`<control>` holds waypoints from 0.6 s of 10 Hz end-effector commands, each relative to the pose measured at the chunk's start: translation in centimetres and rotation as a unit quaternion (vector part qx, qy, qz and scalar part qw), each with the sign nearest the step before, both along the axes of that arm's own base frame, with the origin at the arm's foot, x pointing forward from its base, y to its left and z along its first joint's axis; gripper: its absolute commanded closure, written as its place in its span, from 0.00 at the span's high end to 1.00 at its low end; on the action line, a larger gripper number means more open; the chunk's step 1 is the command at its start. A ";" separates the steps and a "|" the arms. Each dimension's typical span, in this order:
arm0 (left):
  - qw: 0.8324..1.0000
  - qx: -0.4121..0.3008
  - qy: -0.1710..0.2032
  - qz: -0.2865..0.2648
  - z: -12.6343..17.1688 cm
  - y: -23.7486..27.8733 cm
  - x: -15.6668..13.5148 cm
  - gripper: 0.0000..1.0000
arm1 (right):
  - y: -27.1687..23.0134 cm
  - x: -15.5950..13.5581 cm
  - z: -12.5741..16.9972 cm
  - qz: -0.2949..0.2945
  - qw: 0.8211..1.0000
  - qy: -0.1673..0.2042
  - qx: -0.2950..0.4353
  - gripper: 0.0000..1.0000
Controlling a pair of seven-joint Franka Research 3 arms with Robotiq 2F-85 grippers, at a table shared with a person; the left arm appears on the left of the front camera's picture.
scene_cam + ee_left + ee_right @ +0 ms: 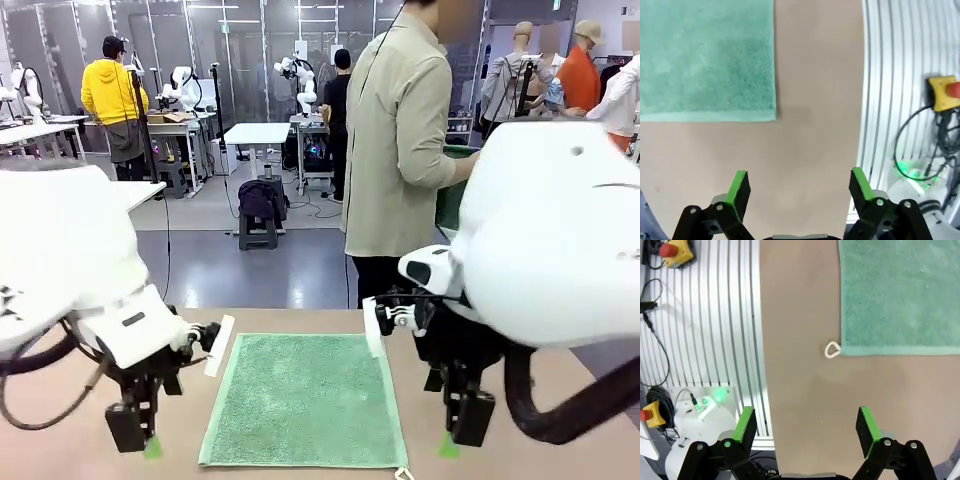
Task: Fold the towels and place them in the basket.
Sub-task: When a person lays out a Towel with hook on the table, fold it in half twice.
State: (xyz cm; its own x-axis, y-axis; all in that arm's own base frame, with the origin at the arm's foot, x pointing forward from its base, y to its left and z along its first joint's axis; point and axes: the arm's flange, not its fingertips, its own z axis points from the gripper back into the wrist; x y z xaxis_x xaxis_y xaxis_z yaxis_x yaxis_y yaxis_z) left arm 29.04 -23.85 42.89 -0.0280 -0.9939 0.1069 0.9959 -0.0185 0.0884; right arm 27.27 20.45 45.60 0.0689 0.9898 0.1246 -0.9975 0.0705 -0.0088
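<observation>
- A green towel (pixel 305 400) lies spread flat, a single layer, in the middle of the tan surface (pixel 810 145), between the two robot arms.
- A small white loop (pixel 832 349) sticks out from the towel's near corner on the robot's right and rests on the surface.
- The left hand (pixel 800 182) hangs above bare surface just beside the towel's near left corner. Its green-padded fingers stand wide apart, with nothing between them.
- The right hand (pixel 806 422) hangs above bare surface near the corner with the loop. It too is spread wide and holds nothing.
- Neither hand touches the towel.
- Past the near edge of the surface is a ribbed metal base (pixel 895 75) with a yellow box carrying a red stop button (pixel 946 92) and black cables. I can read no print on it.
- A person (pixel 400 150) in a beige shirt stands at the far side, turned sideways.
</observation>
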 end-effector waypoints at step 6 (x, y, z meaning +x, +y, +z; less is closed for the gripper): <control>0.999 0.000 0.027 -0.028 -7.1 -2.3 1.0 1.00 | 2.2 0.1 -10.9 -0.030 0.999 0.033 -0.008 1.00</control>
State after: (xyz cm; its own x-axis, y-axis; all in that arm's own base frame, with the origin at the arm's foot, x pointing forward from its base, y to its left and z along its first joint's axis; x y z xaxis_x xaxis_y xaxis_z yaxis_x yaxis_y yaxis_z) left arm 30.36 -26.30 36.79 -0.0696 -0.9937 0.0875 0.9974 -0.0676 0.0251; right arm 30.33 23.84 37.31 0.1040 0.9899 0.0964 -0.9932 0.0983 0.0616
